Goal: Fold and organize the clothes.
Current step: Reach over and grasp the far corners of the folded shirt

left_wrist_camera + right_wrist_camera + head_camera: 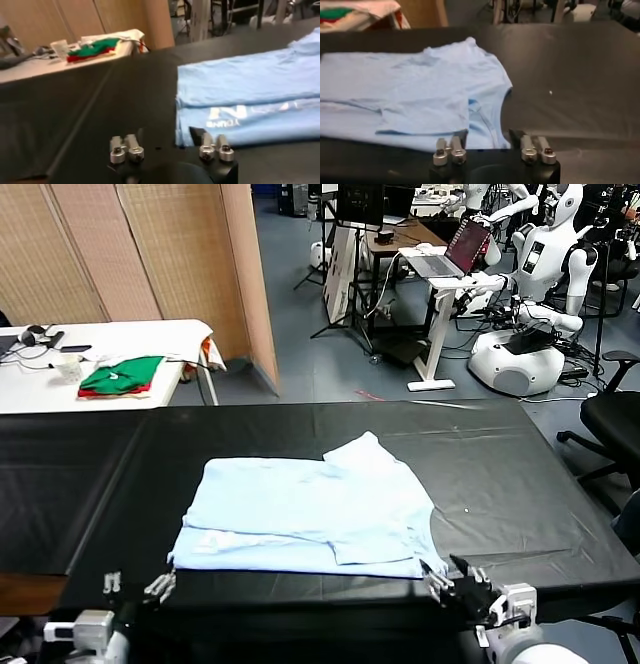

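The left hand [137, 586] sits low at the near edge of the black table [500, 474], just beside the shirt's near left corner. Its fingers are spread wide and hold nothing.

In the middle of the table lies the light-blue T-shirt [310, 514]. It is partly folded: one flap lies over the body, and a sleeve sticks out at the far side. In the left wrist view, a bit of white lettering shows on a lower layer near the front edge.

The right hand [452, 576] is at the near edge too, just beside the shirt's near right corner. Its fingers are also wide open and empty.

The next fold probably starts from this near edge. To do it well, both hands should pinch every layer at their corners, lift together, and carry the edge straight across so the cloth stays flat and does not bunch up.
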Robot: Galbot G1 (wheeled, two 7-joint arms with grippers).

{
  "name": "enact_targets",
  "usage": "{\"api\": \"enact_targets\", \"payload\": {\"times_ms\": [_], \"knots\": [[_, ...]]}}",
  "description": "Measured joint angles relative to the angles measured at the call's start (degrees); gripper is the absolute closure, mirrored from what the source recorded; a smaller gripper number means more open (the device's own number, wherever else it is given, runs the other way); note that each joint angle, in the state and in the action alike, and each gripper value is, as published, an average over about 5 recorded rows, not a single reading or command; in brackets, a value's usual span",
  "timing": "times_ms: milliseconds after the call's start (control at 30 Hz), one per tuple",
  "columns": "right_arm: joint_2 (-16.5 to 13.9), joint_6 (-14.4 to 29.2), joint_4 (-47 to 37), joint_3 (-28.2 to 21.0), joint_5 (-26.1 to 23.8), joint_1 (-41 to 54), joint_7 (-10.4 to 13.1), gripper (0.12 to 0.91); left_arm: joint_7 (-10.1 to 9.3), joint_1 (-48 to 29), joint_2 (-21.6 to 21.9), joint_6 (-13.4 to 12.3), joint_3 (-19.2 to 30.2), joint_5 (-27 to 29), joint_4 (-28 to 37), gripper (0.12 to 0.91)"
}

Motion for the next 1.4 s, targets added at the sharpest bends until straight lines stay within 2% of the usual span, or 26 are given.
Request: {"api": "enact_targets", "payload": {"times_ms": [167,300,467,633,833,1167,1267,1400], "knots": [[0.4,-1.52,-9.12,-5.74,1.41,10.61,0.67,0.118,0.85,-10.36,4.02,0.92,4.37,-3.21,7.12,0.123],[1.43,-1.84,-16.35,-9.39,1.56,17.35,0.28,0.118,2.14,-17.65,6.54,1.61,9.1,-4.81,14.17,0.123],[2.58,-2.26,-23.72,-12.6,1.91,23.86,-0.95,0.118,3.5,-25.08,7.45,4.26,14.72,-7.32,21.5,0.123],[3.57,-2.54,-29.33,-14.89,2.6,28.75,-2.78,0.118,3.78,-31.32,7.26,5.67,18.91,-8.15,26.96,0.123],[4.68,-2.56,-34.68,-17.22,2.62,32.55,-4.9,0.118,4.1,-35.84,6.57,5.52,21.62,-7.27,31.65,0.123],[5.6,-2.56,-39.4,-19.26,2.37,34.54,-5.65,0.145,4.04,-37.28,6.07,6.69,22.85,-8.13,33.92,0.134],[5.8,-2.56,-40.04,-19.53,2.25,34.7,-5.98,0.179,4.25,-37.02,5.72,6.92,23.2,-7.8,34.03,0.21],[5.9,-2.55,-40.48,-20.13,2.15,34.67,-6.47,0.253,4.72,-36.45,5.56,7.05,23.36,-7.02,34.14,0.433]]}}
